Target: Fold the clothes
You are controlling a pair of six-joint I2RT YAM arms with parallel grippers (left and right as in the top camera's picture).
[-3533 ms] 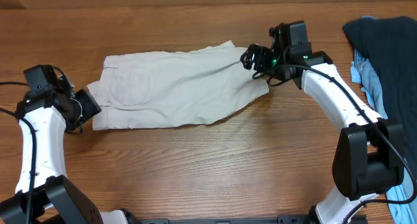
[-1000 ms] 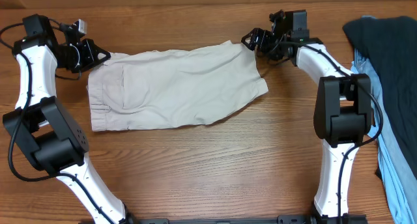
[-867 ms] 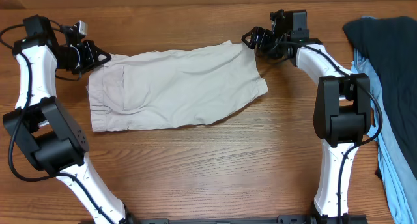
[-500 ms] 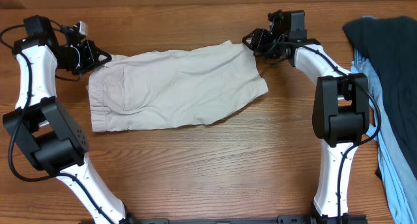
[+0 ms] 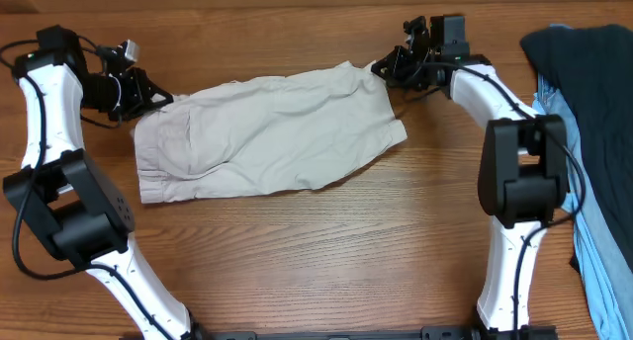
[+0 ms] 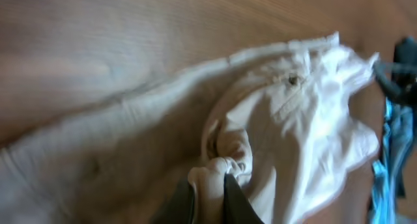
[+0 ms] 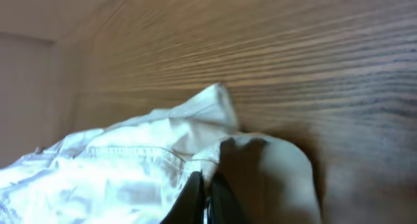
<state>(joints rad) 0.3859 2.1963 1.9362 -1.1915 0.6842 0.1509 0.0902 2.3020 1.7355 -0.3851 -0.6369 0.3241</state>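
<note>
Observed: the pale beige shorts (image 5: 267,132) lie spread lengthwise across the far half of the wooden table (image 5: 326,251), waistband end to the robot's left, leg hems to its right, with wrinkling through the middle. The left gripper (image 5: 150,93) is at the far waistband corner. In the left wrist view its fingers (image 6: 238,203) are drawn close together with a thick wad of cloth pinched between them. The right gripper (image 5: 384,69) is at the far hem corner, and the right wrist view shows its jaws all but touching, clamped on a thin edge of fabric. A dark navy garment (image 5: 584,63) and a light blue garment (image 5: 598,271) lie heaped at the right edge of the table, apart from the shorts. Assessment: the step in hand appears to be a lengthwise fold, carrying the far edge over to the near edge. Recommendation: raise both corners together and only enough to clear the cloth beneath, and keep light tension between the two grips so the far edge travels as a straight line. Bring the corners toward the near edge at matched pace. The left hold is bunched, so that corner may set down rumpled and should be eased flat on release. The right hold is shallow, on the hem only, and a sharp pull could slip it.
</note>
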